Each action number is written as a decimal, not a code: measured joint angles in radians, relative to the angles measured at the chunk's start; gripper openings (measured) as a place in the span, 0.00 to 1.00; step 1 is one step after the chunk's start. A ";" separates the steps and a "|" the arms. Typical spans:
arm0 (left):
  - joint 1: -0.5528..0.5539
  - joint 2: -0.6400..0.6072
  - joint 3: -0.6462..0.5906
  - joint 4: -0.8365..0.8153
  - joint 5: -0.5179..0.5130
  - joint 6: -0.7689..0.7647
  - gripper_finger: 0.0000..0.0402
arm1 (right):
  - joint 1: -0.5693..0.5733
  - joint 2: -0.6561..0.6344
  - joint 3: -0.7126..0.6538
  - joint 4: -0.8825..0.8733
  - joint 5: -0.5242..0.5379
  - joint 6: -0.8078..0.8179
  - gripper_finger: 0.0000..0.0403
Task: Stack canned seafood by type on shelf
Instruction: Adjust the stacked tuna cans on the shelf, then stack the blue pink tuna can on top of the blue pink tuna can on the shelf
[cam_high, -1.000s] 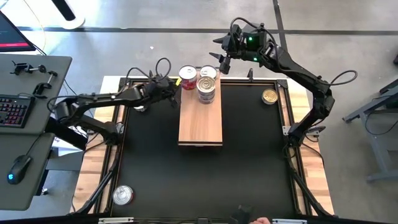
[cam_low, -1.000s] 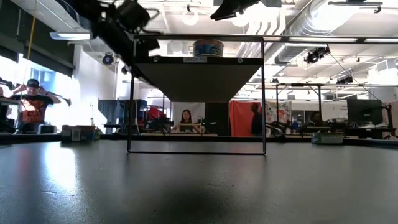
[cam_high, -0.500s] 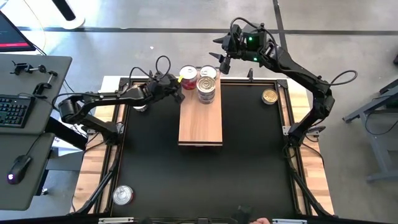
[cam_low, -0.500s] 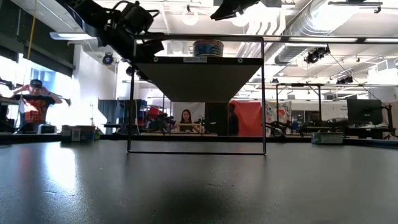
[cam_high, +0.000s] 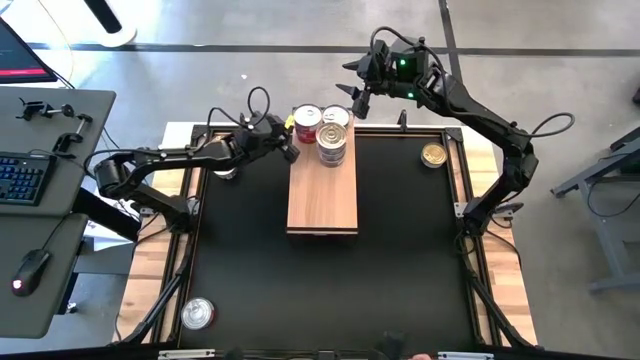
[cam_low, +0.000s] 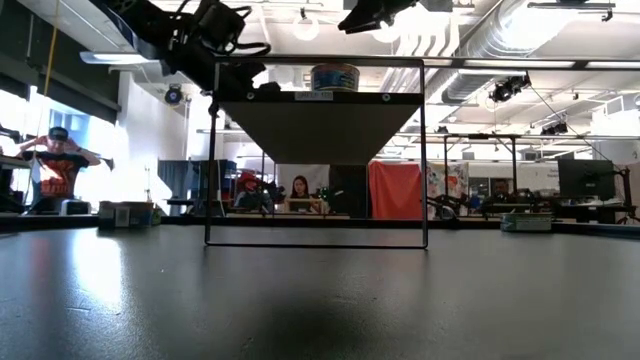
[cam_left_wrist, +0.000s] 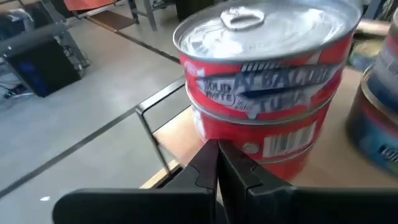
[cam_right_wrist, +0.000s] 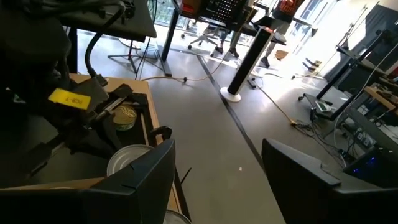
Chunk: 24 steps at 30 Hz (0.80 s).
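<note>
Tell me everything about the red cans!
The red cans are three flat round tins stacked straight, one on the other, upright. Each has a red paper label with white writing; the middle one shows a barcode. The top lid is shiny silver metal with a pull tab, unopened. They stand at the far end of the wooden shelf, beside another stack. The left pincer, shut, sits right at the bottom tin; whether it touches is unclear.

left pincer (cam_left_wrist: 217, 163) closed | touching stacked red tuna tins (cam_left_wrist: 264, 93)
</note>
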 joint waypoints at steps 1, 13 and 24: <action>0.000 -0.002 0.000 -0.010 -0.009 0.015 0.00 | 0.000 0.000 0.000 0.000 0.000 0.003 0.57; 0.006 -0.274 0.001 -0.203 0.109 0.004 0.00 | 0.000 -0.002 0.000 0.023 0.001 0.144 0.57; -0.181 -0.360 0.000 -0.293 0.373 -0.089 0.00 | 0.000 -0.002 0.000 -0.022 -0.064 0.230 0.57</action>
